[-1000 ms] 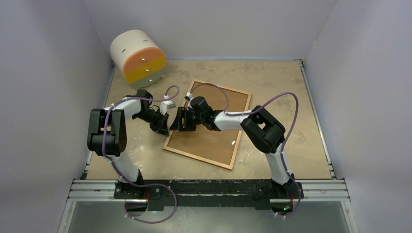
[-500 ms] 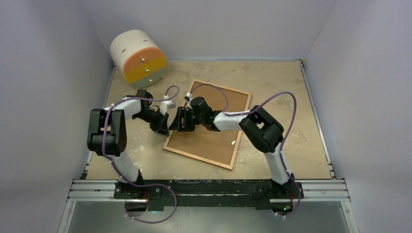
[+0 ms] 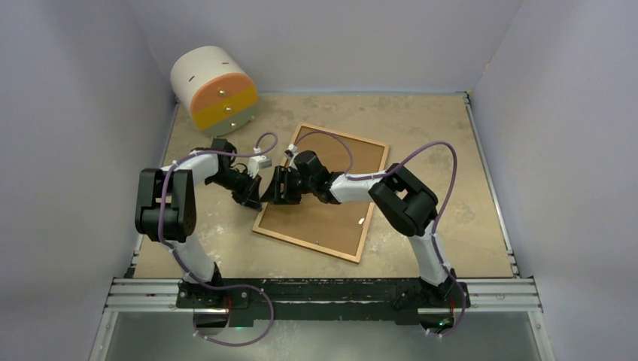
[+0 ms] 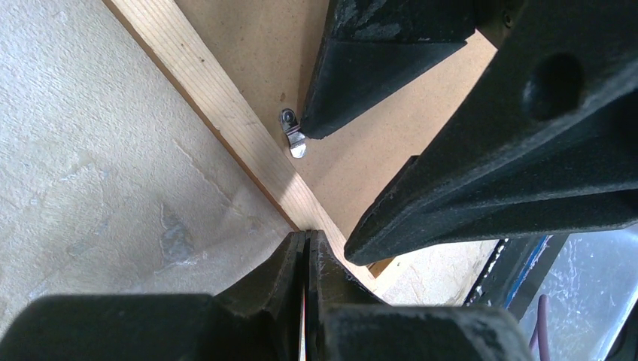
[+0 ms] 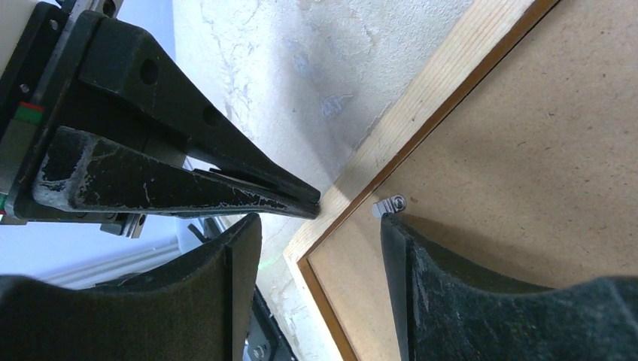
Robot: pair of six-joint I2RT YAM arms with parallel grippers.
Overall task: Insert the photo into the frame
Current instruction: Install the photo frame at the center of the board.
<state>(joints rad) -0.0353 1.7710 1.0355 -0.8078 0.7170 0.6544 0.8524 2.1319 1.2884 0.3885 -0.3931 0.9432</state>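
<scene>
The frame (image 3: 307, 239) lies face down on the table with a brown backing board (image 3: 323, 214) inside it. The photo is hidden. My left gripper (image 3: 254, 201) is shut, and its tips (image 4: 308, 235) rest on the frame's pale wooden left rail (image 4: 218, 105). My right gripper (image 3: 277, 188) is open over the same rail. One of its fingers (image 5: 399, 248) touches a small metal tab (image 5: 390, 204) on the backing board (image 5: 527, 150); the other finger (image 5: 233, 256) hangs outside the rail (image 5: 444, 83), just below the left gripper (image 5: 188, 180).
A white cylindrical drawer unit (image 3: 214, 89) with an orange and yellow front stands at the back left. A second small metal tab (image 3: 362, 220) sits on the board near the frame's right side. Pale walls close in the table on three sides.
The right arm's elbow has drifted slightly left and its jaws have narrowed a little. The left gripper has stayed shut on the rail.
</scene>
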